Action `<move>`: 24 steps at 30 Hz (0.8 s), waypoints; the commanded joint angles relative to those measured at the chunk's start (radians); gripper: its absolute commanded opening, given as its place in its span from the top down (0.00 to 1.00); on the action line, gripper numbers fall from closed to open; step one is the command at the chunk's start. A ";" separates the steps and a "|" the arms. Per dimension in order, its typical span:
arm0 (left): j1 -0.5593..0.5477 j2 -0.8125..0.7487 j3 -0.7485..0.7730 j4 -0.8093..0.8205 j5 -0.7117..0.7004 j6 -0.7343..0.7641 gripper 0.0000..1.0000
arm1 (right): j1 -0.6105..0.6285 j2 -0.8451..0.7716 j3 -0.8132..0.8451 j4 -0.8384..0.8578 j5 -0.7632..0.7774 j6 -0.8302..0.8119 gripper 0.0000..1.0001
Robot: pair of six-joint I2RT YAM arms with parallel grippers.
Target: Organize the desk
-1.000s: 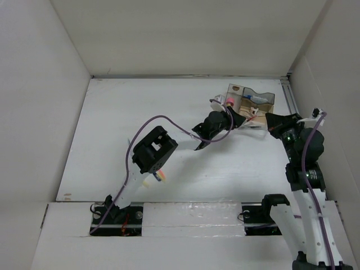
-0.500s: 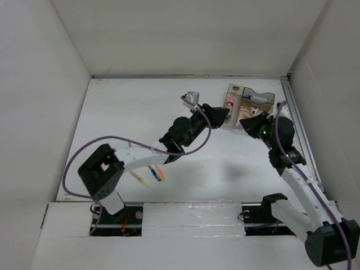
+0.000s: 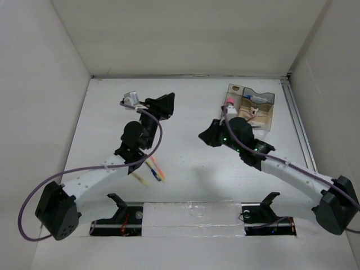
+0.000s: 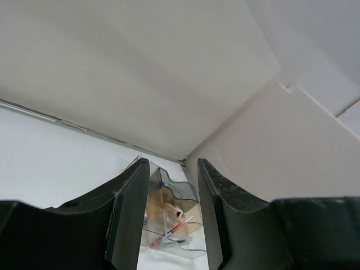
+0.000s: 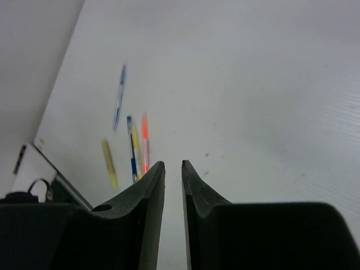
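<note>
Fingers first: my left fingers are partly open and my right fingers are barely parted, both empty. Under me the tabletop lies flat, boxed in by white walls, and looks wider side-to-side than deep. Loose pens sit by my left arm, well apart from the clear tray at far right, which is probably their home.

Matt desk (clear plastic tray)

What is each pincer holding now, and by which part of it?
Nothing is held. The left pincer stands open with an empty gap between its fingers. The right pincer shows only a narrow gap, also empty.
</note>
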 commanded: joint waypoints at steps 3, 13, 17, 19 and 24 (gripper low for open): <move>-0.016 -0.232 -0.066 0.083 -0.016 -0.011 0.65 | 0.214 0.237 0.152 0.032 0.021 -0.124 0.73; -0.056 -0.387 -0.160 0.124 -0.024 0.052 0.64 | 0.466 0.630 0.376 0.029 0.097 -0.170 0.65; -0.056 -0.408 -0.183 0.129 -0.037 0.058 0.63 | 0.495 0.741 0.470 -0.003 0.171 -0.178 0.65; -0.056 -0.407 -0.184 0.127 -0.054 0.068 0.62 | 0.495 0.774 0.485 -0.035 0.208 -0.175 0.65; -0.056 -0.424 -0.206 0.138 -0.067 0.075 0.61 | 0.495 0.810 0.511 -0.035 0.281 -0.170 0.67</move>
